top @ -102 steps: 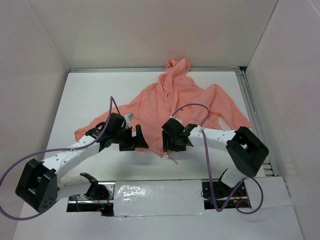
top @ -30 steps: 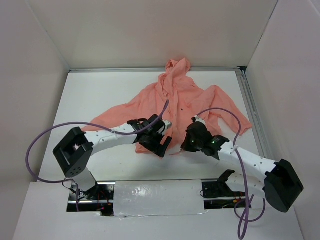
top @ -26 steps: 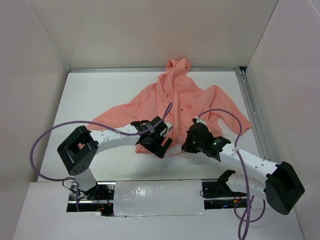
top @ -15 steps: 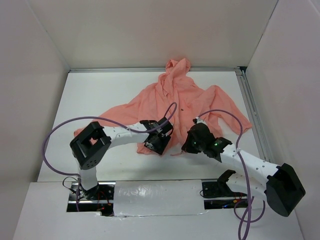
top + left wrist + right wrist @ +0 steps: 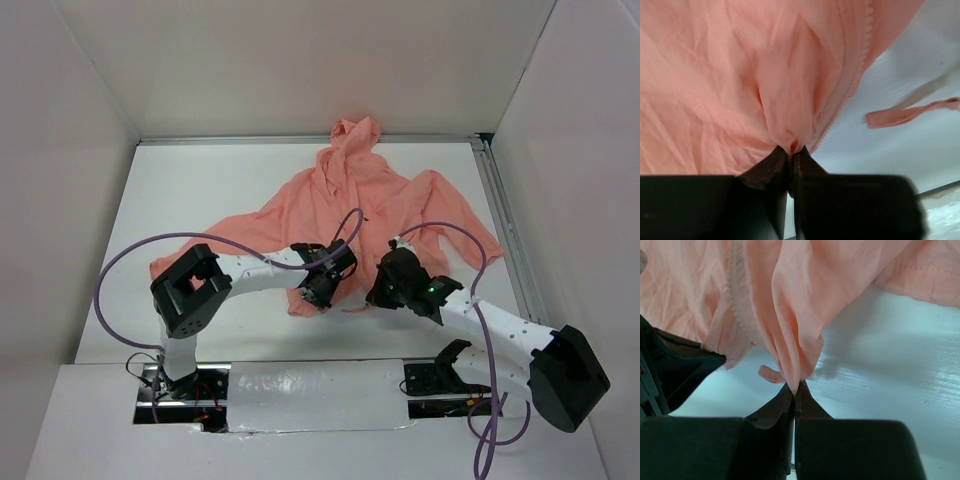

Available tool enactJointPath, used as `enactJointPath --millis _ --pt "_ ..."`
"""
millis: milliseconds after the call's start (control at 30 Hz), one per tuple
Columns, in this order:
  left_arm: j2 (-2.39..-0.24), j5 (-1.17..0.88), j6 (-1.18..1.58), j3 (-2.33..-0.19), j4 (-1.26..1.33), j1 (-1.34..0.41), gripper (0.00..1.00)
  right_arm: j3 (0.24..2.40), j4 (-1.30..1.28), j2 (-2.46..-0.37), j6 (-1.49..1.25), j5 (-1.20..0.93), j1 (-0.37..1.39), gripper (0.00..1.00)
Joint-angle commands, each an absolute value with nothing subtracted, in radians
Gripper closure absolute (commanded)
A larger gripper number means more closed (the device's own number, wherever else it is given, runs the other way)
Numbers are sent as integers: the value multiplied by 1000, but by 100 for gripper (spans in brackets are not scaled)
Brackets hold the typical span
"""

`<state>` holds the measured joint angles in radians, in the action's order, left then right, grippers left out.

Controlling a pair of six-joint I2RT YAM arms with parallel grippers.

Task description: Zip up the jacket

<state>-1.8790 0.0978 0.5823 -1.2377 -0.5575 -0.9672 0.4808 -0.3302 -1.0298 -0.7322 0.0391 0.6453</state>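
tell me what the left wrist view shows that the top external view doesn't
Only the left wrist view: the left fingers pinched shut on a fold of fabric, right beside the zipper teeth. Only the top external view: the hood at the far side and the right arm reaching to the hem. Both: the salmon jacket.

Salmon-pink jacket (image 5: 352, 195) lies spread on the white table (image 5: 190, 190), hood toward the far wall (image 5: 300, 60). At its near hem sit the left pincer (image 5: 318, 292) and right pincer (image 5: 377, 291) (side by side, apart).
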Motion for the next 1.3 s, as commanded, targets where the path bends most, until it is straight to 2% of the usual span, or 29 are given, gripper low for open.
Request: enactJointPath --millis 0,167,333,533,767,900,1033,1200,1267 --pt "-1965 45 623 -1215 -569 -991 99 466 -296 -1020 -756 72 634 100" --pt "-1878 8 626 -1209 -543 -971 100 463 -311 -1014 -756 77 617 100" --pt "-1633 -55 572 -1187 -511 -925 100 477 -351 -999 -761 83 534 100" --pt "-1448 -109 569 -1148 -515 -887 100 483 -302 -1019 -744 31 450 100" --pt "-1404 -143 561 -1108 -495 -864 97 541 -183 -985 -716 -205 478 100" --pt "-1446 -156 592 -1068 -496 -864 99 569 -123 -976 -742 -229 526 100" --pt "-1463 -207 621 -1034 -476 -864 99 626 -98 -1124 -765 -201 552 100" --pt "-1439 -209 638 -1012 -476 -864 86 661 -31 -1351 -801 -195 614 100" --pt "-1428 -192 646 -1019 -494 -862 85 673 -23 -1417 -810 -184 633 100"
